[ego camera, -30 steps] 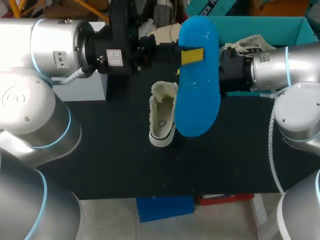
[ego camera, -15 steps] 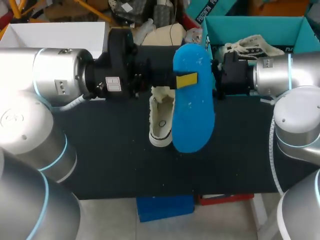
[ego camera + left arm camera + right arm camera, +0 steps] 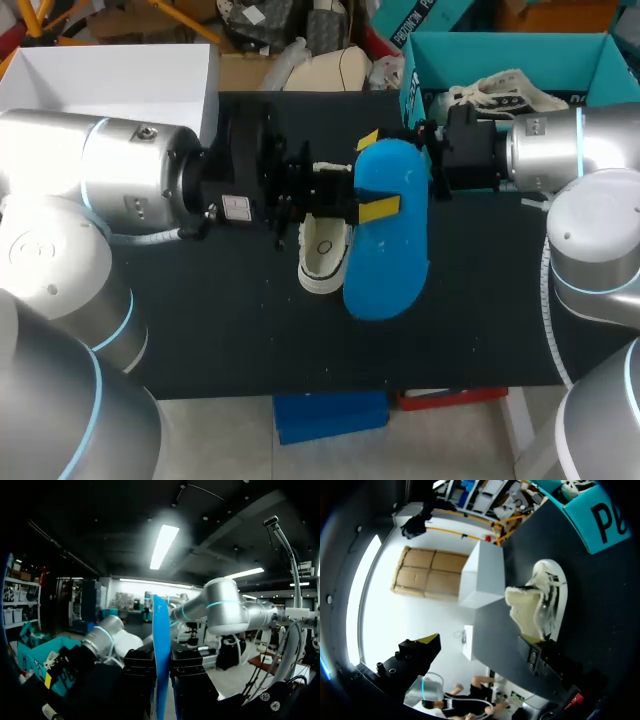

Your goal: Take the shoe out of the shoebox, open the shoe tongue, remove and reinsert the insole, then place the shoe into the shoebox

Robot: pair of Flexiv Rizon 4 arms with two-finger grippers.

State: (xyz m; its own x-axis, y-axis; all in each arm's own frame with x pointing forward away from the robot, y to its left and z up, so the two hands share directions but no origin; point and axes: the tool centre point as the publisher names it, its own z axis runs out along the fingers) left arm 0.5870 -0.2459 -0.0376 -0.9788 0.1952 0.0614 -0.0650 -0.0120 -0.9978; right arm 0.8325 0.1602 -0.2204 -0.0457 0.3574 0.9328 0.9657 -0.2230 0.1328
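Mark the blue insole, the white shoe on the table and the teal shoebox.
blue insole (image 3: 386, 265): head view, lower half of its broad blue face.
white shoe (image 3: 324, 252): head view, middle of its visible part.
teal shoebox (image 3: 500, 50): head view, inner back wall.

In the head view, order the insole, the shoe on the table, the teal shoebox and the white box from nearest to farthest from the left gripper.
1. Insole: held in the left gripper.
2. Shoe: right beside the insole's left edge.
3. Teal shoebox: back right.
4. White box: back left.
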